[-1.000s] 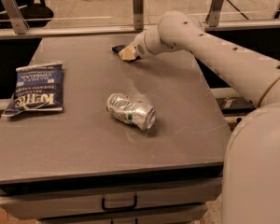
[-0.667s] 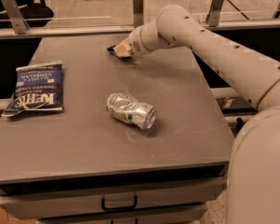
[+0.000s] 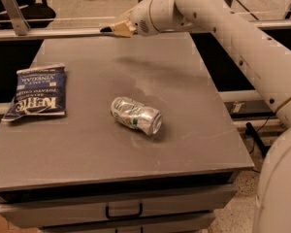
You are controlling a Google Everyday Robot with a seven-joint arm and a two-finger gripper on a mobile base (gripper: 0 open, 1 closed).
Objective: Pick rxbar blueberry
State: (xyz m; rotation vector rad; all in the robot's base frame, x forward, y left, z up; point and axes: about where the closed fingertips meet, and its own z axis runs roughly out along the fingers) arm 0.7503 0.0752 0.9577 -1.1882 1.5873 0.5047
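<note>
Since a second ago the fingers [image 3: 114, 28] have come up off the far end of the counter [image 3: 184, 110] and slid a little toward the picture's left. The dark sliver that lay at their tips then has gone up with them.

That sliver looks to be the rxbar blueberry [image 3: 105, 30]. It pokes out just past the fingertips, touching them, seen nearly edge-on and clear of the counter. The fingers are drawn together into a narrow wedge and appear to pinch the bar's near end. Only a small part of the wrapper shows, so how deep the hold goes cannot be told.

By this reading the grasp is made and the lift is in hand. The next move calls for a steady rise with the pinch kept firm, since a flat, slick wrapper held by one end could pivot or slip out.

Everything else sits lower than the fingers and nearer the camera. The crushed can [image 3: 136, 115] lies on its side well apart from them, about mid-counter. The chip bag [image 3: 37, 91] lies flat farther off toward the picture's left, also well apart. The arm [image 3: 223, 28] stretches back from the fingers toward the picture's right.
</note>
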